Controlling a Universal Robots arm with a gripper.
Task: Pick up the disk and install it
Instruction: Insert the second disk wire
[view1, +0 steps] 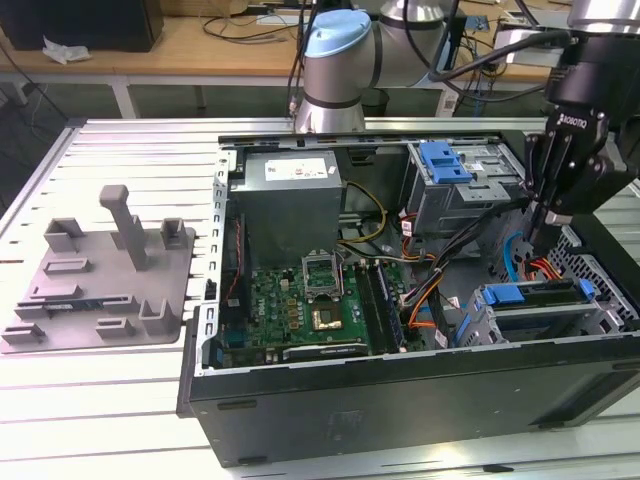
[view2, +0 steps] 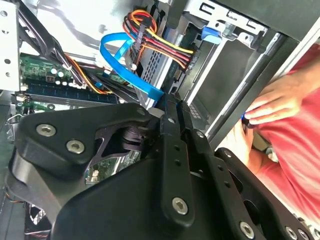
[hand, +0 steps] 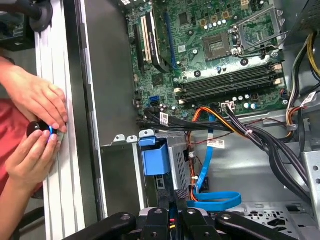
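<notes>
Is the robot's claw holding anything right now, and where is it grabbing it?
Most likely something thin is between the fingers. The gripper hangs over the open computer case, near the blue flat cable, fingers almost closed with no disk in them.

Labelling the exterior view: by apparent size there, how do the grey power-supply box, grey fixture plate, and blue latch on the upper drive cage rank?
1. Grey fixture plate
2. Grey power-supply box
3. Blue latch
</notes>
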